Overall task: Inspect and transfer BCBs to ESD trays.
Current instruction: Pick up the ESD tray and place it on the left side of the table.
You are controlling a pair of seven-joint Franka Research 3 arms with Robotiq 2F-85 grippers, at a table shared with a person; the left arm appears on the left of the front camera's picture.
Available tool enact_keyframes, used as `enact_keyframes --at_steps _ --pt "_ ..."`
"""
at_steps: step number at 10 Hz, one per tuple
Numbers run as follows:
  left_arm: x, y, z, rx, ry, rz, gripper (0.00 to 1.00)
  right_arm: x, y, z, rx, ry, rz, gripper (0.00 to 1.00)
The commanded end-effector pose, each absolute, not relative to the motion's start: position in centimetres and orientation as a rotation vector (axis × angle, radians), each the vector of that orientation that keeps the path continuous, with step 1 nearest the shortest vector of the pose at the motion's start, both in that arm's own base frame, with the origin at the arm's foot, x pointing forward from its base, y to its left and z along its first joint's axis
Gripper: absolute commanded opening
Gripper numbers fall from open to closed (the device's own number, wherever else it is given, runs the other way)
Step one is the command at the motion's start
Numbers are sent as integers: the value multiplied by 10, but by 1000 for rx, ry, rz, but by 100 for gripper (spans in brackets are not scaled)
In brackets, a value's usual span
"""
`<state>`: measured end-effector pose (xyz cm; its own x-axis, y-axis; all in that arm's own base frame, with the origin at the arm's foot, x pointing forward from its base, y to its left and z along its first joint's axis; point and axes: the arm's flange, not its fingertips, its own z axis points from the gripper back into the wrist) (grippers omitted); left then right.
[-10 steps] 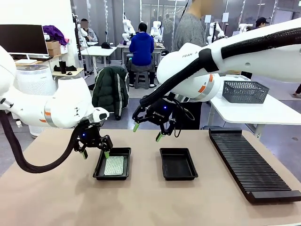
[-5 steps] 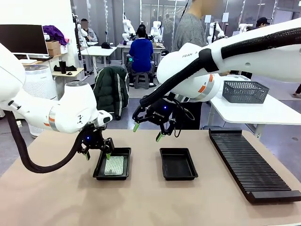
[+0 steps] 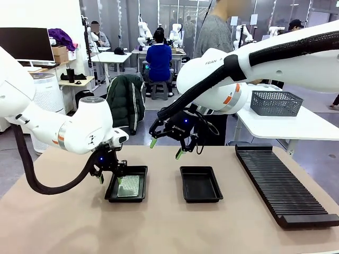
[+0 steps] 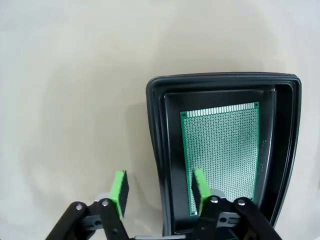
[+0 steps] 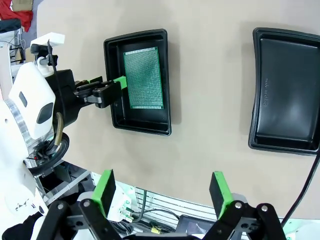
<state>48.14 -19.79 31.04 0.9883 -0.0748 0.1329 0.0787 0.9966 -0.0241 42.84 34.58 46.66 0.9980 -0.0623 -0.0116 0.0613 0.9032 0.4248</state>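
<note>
A pale green circuit board (image 3: 128, 186) (image 4: 222, 152) (image 5: 144, 78) lies flat in the left black tray (image 3: 112, 194) (image 4: 159, 130) (image 5: 112, 80). My left gripper (image 3: 110, 179) (image 4: 159, 186) hangs open just over that tray's left rim, one finger outside the tray and one over the board's edge, holding nothing. The second black tray (image 3: 200, 183) (image 5: 286, 90) at the middle of the table holds nothing. My right gripper (image 3: 166, 147) (image 5: 162, 190) is open, high above the table between the two trays.
A long black ribbed rack (image 3: 280, 182) runs along the table's right side. A grey mesh basket (image 3: 276, 102) sits on a white table behind it. A person (image 3: 214, 32) stands at the far side.
My left arm has moved down, bringing its open gripper over the left tray's rim. The right arm, board and trays have stayed still.
</note>
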Motion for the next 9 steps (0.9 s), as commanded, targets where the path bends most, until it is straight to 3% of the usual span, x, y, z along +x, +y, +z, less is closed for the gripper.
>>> enact_keyframes --at_steps 1,9 --pt "485 -204 305 -9 -159 -53 61 428 346 468 433 -4 -79 100" --pt "484 -204 324 8 -162 -60 4 428 346 468 433 -4 -79 100"
